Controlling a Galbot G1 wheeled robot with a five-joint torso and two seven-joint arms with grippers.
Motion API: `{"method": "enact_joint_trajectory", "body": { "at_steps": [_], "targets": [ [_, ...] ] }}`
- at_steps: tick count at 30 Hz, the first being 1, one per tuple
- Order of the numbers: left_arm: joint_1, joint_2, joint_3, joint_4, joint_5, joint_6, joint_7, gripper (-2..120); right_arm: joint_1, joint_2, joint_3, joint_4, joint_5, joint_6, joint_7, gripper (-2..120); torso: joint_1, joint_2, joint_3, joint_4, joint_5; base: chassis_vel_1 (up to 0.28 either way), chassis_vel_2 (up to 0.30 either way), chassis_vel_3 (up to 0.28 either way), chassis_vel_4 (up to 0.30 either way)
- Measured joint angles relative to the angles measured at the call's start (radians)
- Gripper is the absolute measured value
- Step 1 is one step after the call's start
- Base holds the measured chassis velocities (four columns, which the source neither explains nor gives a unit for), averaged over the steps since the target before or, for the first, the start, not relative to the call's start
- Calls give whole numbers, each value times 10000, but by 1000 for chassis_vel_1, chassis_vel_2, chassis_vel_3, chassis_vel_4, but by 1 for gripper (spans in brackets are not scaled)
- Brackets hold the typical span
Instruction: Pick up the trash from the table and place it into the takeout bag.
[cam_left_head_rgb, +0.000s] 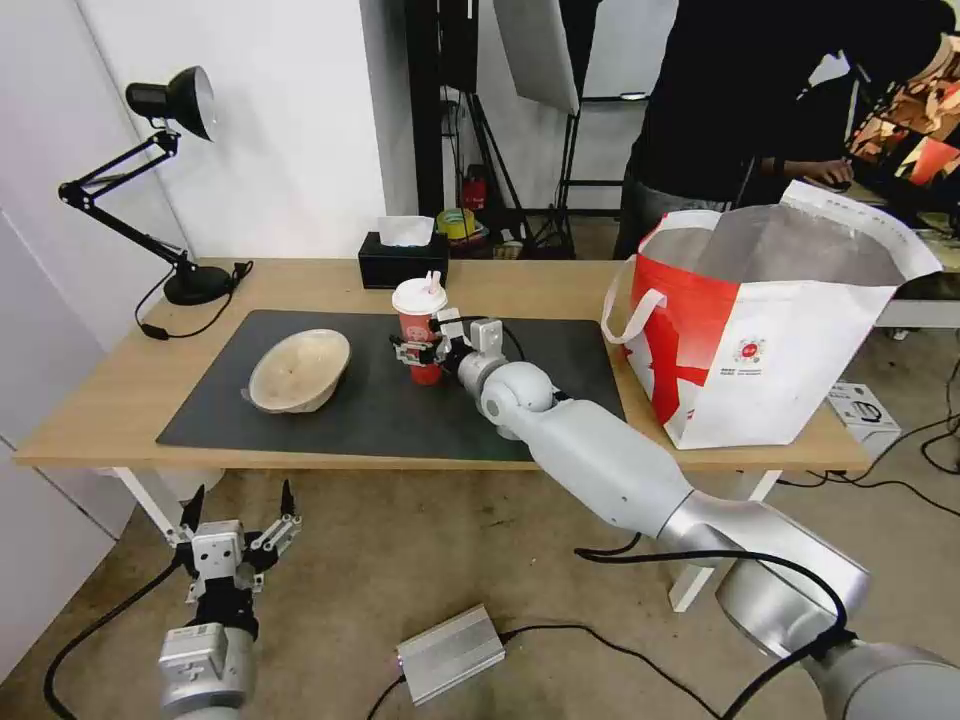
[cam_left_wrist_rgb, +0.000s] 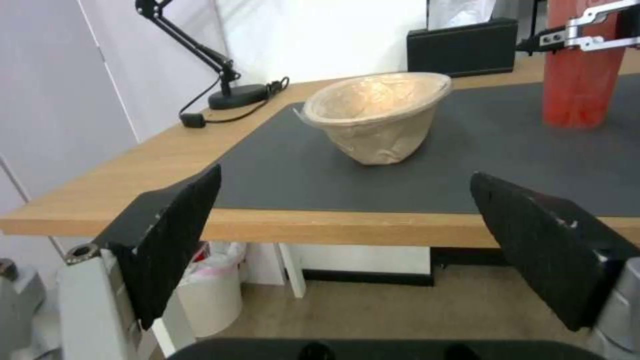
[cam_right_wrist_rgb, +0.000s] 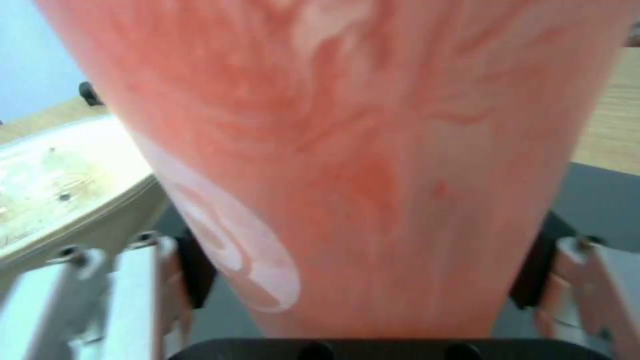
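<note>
Head view, surface: wood-topped surface (cam_left_head_rgb: 120, 400) with a dark mat (cam_left_head_rgb: 350, 420) across its middle, white wall behind.
Head view, cup: red cup (cam_left_head_rgb: 420, 330) with white lid stands upright on the mat, just nearer than the black tissue box (cam_left_head_rgb: 400, 265).
Head view, right gripper: right gripper (cam_left_head_rgb: 422, 350) is at the cup, fingers on either side of its red body, arm stretched over the mat.
Head view, bowl: tan bowl (cam_left_head_rgb: 300, 370) sits tilted on the mat, to the left of the cup and clear of it.
Head view, bag: bag (cam_left_head_rgb: 770, 330) stands open at the right end of the surface, foil lining showing, well apart from the cup.
Head view, left gripper: left gripper (cam_left_head_rgb: 240, 510) hangs before the surface edge, fingers spread, holding nothing.
Head view, lamp: black lamp (cam_left_head_rgb: 160, 170) at the far left corner.
Left wrist view: black fingers (cam_left_wrist_rgb: 173, 235) wide apart in front of the surface edge; bowl (cam_left_wrist_rgb: 380, 115) ahead on the mat, cup (cam_left_wrist_rgb: 577, 90) beyond with the right gripper's metal links against it.
Right wrist view: cup (cam_right_wrist_rgb: 373, 165) sits between the pads (cam_right_wrist_rgb: 197, 270), which are closing on its sides; bowl rim (cam_right_wrist_rgb: 67, 180) is off to one side.
</note>
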Motion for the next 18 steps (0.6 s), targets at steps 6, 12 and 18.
{"method": "enact_joint_trajectory", "body": {
  "at_steps": [6,12,18],
  "targets": [
    [-27,0,19,35,0,0,0,100,-52,-24,-8,46,-13,13,2,51,0,1,-2,-1,0,0,0,0,0],
    [-49,1,22,55,0,0,0,100,-87,-136,-17,180,-9,13,10,29,0,0,-1,0,1,0,0,0,0],
    [-58,1,40,56,0,0,0,100,-150,-332,-17,378,7,17,56,17,0,0,-1,0,1,0,0,0,0]
  ]
}}
